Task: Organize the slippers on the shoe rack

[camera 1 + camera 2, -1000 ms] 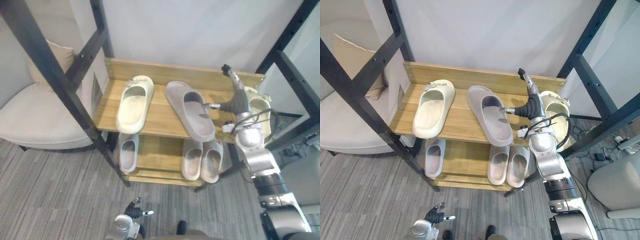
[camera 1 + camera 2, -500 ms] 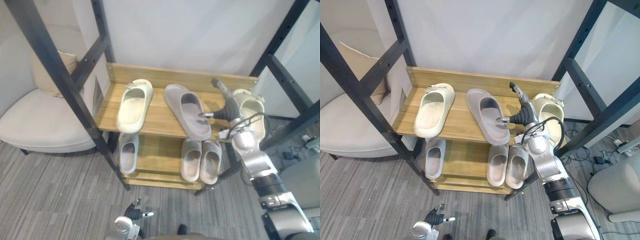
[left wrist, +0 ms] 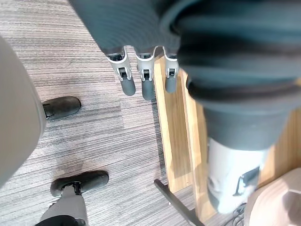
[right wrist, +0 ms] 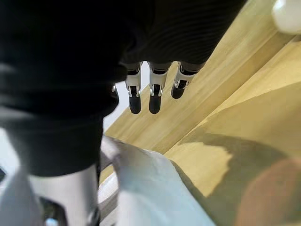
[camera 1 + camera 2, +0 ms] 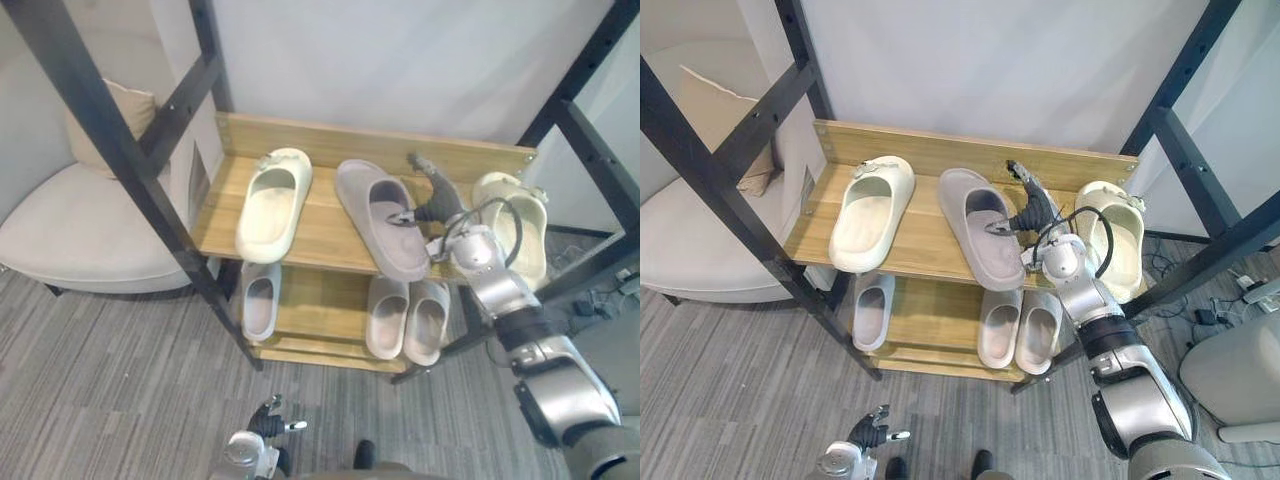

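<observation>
Right hand (image 5: 1033, 211), fingers straight and holding nothing, is meeting the skewed grey slipper (image 5: 978, 228); overpushing is risking its heel sliding off the top shelf (image 5: 926, 240)

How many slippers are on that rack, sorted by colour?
Cream slippers: 2
Grey slippers: 4
Total: 6
</observation>
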Robot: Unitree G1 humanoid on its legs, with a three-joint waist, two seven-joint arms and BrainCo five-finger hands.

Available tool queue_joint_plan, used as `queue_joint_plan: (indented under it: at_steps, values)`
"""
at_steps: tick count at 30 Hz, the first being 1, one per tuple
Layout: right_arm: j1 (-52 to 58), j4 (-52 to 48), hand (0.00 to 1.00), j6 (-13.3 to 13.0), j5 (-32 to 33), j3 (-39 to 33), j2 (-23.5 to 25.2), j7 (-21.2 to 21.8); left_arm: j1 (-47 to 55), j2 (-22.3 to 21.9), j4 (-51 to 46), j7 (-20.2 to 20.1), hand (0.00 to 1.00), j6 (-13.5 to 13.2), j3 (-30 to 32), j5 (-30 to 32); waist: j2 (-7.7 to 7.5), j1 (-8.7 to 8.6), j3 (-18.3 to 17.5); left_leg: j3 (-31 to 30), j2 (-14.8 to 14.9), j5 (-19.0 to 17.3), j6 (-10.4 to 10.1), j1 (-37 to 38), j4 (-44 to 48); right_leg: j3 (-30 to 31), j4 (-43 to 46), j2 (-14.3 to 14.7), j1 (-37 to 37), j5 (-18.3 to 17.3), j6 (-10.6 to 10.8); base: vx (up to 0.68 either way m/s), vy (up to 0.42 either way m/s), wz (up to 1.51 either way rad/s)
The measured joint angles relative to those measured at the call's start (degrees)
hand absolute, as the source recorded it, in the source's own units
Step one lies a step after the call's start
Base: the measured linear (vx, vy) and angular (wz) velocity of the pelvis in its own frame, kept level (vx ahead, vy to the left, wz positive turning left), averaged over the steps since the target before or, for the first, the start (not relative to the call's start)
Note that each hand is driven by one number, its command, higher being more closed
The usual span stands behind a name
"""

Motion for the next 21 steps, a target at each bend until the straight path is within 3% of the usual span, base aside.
queue_joint_plan:
  at_steps: [15, 21]
  values:
    - [-6.6, 4.7, 1.00, -0.4, 2.5, 1.8, -0.8, 0.8, -0.4, 0.9, -1.2, 0.0, 0.00, -0.8, 0.0, -1.1, -0.80, 0.34, 2.4, 0.0, 0.0, 0.1, 0.0, -0.3, -0.1, 0.0, -0.2, 0.0, -0.3, 0.1, 0.0, 0.00, 0.000, 0.00]
    - [0.8, -4.0, 1.00, -0.4, 2.6, -2.7, -1.1, 0.4, -0.5, 0.9, -1.2, 0.0, 0.00, -0.9, 0.1, -1.0, -0.83, 0.24, 2.6, 0.2, 0.0, 0.0, 0.0, 0.2, -0.1, -0.1, -0.2, 0.0, 0.2, 0.1, 0.0, 0.00, -0.001, 0.01]
